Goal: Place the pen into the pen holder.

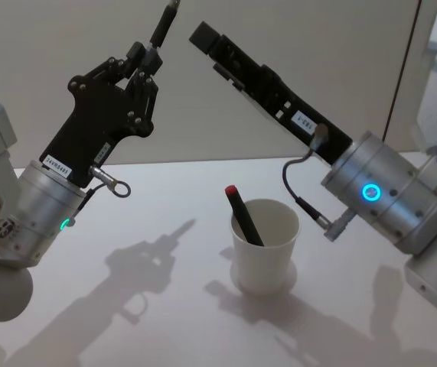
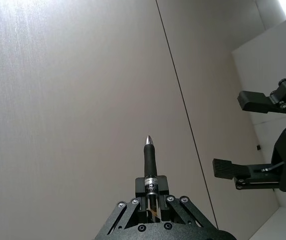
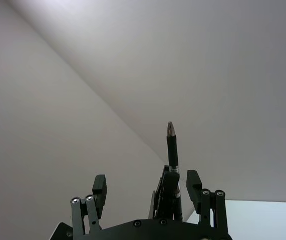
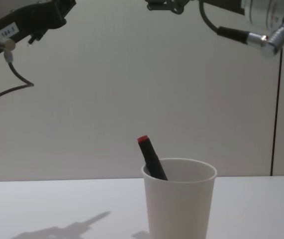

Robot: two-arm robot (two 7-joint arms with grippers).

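Gripping the slim black pen (image 1: 164,23), the left end effector (image 1: 146,55) should hold it tip-up for the right one to take; the right end effector (image 1: 209,47) is raised, open.

Pen holder (image 4: 179,209), red-capped pen (image 4: 150,158) inside (leaning left)

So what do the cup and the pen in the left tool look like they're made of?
The cup: probably paper, matte white, going by its rolled rim and thin wall. The pen in the left tool: likely plastic, with a matte black grip, a shiny metal-looking tip and a silvery band.
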